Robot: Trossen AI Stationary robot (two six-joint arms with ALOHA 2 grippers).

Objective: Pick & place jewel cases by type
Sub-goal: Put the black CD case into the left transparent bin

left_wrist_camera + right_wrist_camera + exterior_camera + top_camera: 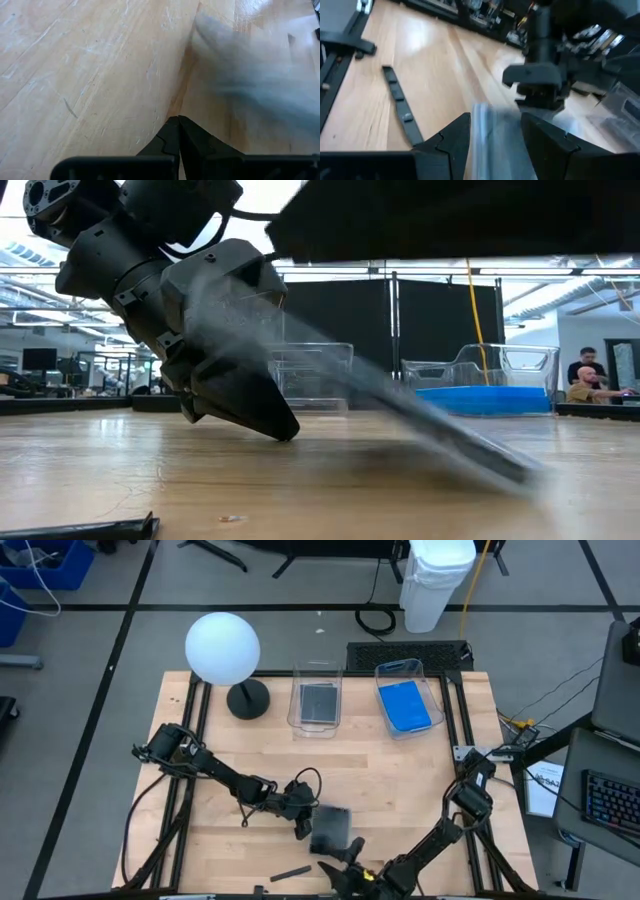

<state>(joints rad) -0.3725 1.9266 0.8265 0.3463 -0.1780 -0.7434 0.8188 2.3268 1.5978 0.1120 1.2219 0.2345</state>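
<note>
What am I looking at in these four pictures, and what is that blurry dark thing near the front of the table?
Two robot arms work at a wooden table. One picture looks straight down, one sits at table height, and two ride on the wrists. The blurry thing is a dark jewel case, between the fingers of the right gripper. The left gripper, shut and empty, is beside it. At the back, one clear tub holds dark cases, another tub blue ones. A small dark stick lies near the front.

Table (400, 780): pale wood with fine grain lines. Two clear tubs at the back; left tub (316, 698) holds a dark grey case (318, 703), right tub (409, 697) holds a bright blue case (408, 706). Lamp (223, 647): white globe, black base. Arms black. Loose stick (290, 872) black. Another dark grey case (331, 829) near the front edge.
</note>
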